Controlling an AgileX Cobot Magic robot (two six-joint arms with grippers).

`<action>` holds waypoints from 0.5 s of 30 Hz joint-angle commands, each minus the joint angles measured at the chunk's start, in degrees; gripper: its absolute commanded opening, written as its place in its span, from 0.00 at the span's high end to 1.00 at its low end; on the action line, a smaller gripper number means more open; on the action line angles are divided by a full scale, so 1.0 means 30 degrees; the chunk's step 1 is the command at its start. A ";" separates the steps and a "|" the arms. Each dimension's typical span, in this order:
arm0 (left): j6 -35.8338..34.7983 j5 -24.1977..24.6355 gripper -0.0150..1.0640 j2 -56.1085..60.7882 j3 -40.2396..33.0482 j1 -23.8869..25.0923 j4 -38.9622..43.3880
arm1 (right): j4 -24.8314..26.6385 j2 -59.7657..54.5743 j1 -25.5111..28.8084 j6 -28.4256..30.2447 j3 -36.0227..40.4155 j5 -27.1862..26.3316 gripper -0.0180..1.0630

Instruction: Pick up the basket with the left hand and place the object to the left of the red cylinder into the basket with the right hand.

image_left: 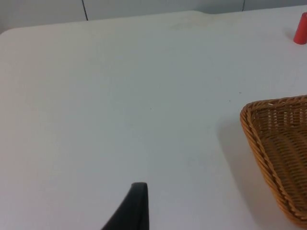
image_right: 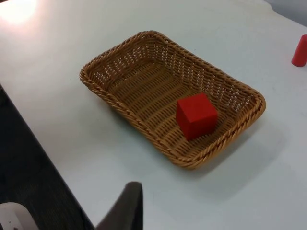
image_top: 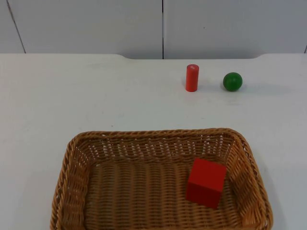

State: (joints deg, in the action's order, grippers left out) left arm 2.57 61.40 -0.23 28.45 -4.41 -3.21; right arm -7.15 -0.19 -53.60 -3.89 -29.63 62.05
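Note:
A brown wicker basket (image_top: 153, 134) rests on the white table near its front edge, and nothing grips it. A red cube (image_top: 206, 182) lies inside, toward the basket's right end. Farther back a red cylinder (image_top: 192, 77) stands upright, with a green ball (image_top: 232, 81) to its right. My left gripper (image_left: 135, 208) hovers over bare table beside the basket's left end (image_left: 250, 125), apart from it; the cylinder (image_left: 301, 28) shows far off. My right gripper (image_right: 127, 207) hangs high near the table's edge, facing the basket (image_right: 128, 46), the cube (image_right: 195, 115) and the cylinder (image_right: 299, 50).
The grey partition wall (image_top: 96, 24) closes the table at the back. In the right wrist view the table edge drops to dark floor (image_right: 29, 158). Wide bare table lies left of the cylinder and behind the basket.

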 commanded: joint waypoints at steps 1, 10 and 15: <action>-0.0158 0.0049 0.01 0.0077 -0.0055 -0.0049 0.0077 | -0.0027 0.0064 -0.0109 0.0142 0.0036 -0.0080 0.01; -0.0158 0.0049 0.01 0.0077 -0.0055 -0.0049 0.0077 | 0.0254 0.0064 -0.0109 0.0567 0.0036 -0.0080 0.01; -0.0158 0.0049 0.01 0.0077 -0.0055 -0.0049 0.0077 | 0.0385 0.0064 -0.0109 0.0736 0.0044 -0.0080 0.01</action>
State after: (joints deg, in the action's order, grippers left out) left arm 2.57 61.40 -0.23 28.45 -4.41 -3.21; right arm -6.04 -0.19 -53.60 -2.30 -29.63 62.05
